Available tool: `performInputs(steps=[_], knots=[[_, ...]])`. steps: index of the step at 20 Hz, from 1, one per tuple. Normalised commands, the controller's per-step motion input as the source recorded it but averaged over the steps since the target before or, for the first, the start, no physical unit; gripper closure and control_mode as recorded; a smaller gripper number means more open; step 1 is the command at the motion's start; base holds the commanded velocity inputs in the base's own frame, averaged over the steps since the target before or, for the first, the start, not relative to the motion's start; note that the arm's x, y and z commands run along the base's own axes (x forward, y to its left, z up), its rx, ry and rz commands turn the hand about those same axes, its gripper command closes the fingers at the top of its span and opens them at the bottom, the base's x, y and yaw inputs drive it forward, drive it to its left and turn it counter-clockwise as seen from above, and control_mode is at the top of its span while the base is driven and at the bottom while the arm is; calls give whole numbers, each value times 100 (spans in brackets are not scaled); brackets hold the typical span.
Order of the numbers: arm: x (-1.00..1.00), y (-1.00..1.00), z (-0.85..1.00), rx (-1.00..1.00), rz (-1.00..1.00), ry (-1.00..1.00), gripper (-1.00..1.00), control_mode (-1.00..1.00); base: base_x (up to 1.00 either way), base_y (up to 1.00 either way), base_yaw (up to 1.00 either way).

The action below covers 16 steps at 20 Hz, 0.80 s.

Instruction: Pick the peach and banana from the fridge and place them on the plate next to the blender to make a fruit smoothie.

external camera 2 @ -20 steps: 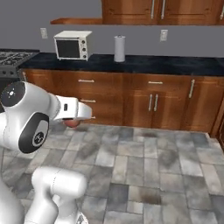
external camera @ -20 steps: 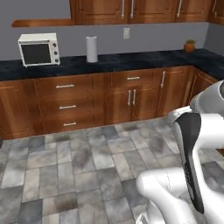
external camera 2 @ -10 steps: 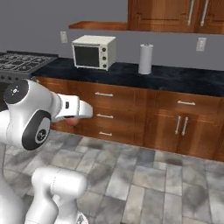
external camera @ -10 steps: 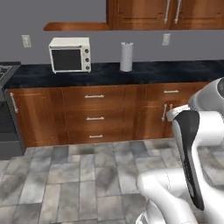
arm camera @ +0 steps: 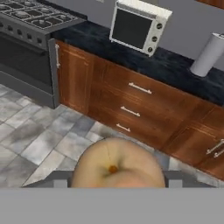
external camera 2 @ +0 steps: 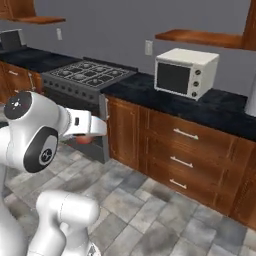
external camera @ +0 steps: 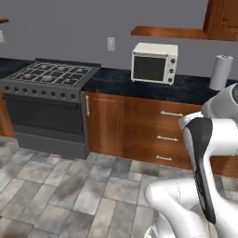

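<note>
Kitchen run here, stove point(external camera: 49, 76) and microwave point(external camera: 154, 62) on the counter point(external camera: 186, 88) ahead, and my gripper point(arm camera: 116, 183) is clamped part-open around the peach point(arm camera: 117, 165), so I reckon I'm mid-carry and next need to find the plate by the blender.
</note>
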Motion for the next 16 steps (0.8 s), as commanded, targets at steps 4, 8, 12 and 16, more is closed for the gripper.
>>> performInputs(steps=[4, 8, 12, 16], knots=[[0, 0, 0, 0, 0, 0, 100, 100, 32, 5, 91], [0, 0, 0, 0, 0, 0, 100, 100, 26, 0, 96], [0, 0, 0, 0, 0, 0, 100, 100, 23, 0, 98], [0, 0, 0, 0, 0, 0, 100, 100, 67, -5, 87]])
